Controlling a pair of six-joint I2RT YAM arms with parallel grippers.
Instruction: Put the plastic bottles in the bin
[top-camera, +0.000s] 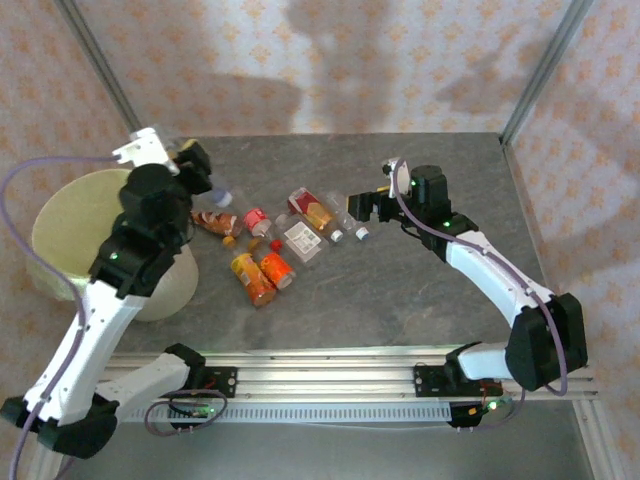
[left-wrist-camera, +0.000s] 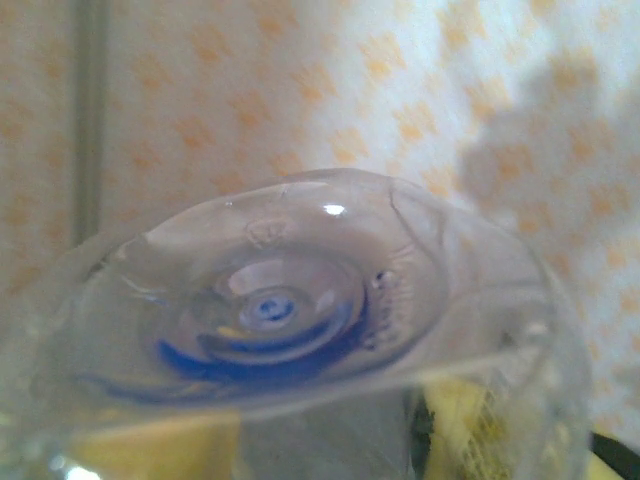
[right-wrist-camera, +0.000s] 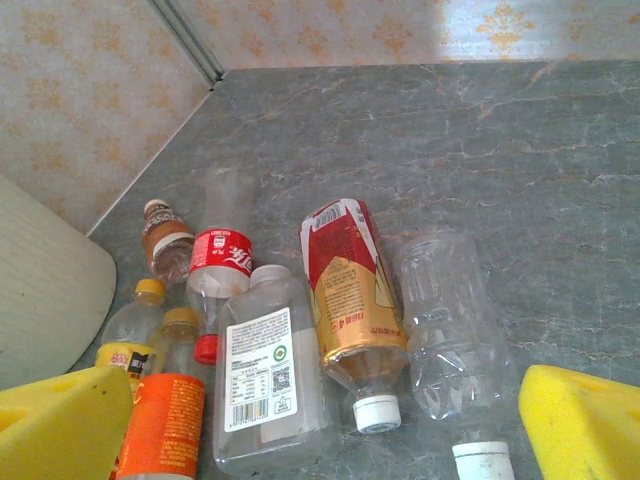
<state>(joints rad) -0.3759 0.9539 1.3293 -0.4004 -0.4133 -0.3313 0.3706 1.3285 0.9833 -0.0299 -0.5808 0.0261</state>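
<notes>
My left gripper (top-camera: 203, 180) is raised beside the right rim of the bin (top-camera: 60, 235) and is shut on a clear plastic bottle (top-camera: 222, 197) with a blue cap. In the left wrist view that bottle's base (left-wrist-camera: 300, 300) sits close to the lens between the yellow pads (left-wrist-camera: 150, 445). Several more plastic bottles lie in a cluster mid-table: a red-and-gold one (right-wrist-camera: 350, 290), a bare clear one (right-wrist-camera: 445, 330) and a white-labelled one (right-wrist-camera: 262, 370). My right gripper (right-wrist-camera: 325, 425) is held open well above the table, to the right of these, its jaws spread wide with nothing between them.
Further bottles lie toward the bin: red-labelled (right-wrist-camera: 222, 255), brown-capped (right-wrist-camera: 165, 240), yellow-capped (right-wrist-camera: 130, 330) and orange-labelled (right-wrist-camera: 165, 420). The bin's pale wall (right-wrist-camera: 40, 290) stands left of them. Patterned walls and a metal post (top-camera: 535, 75) enclose the table's back corner.
</notes>
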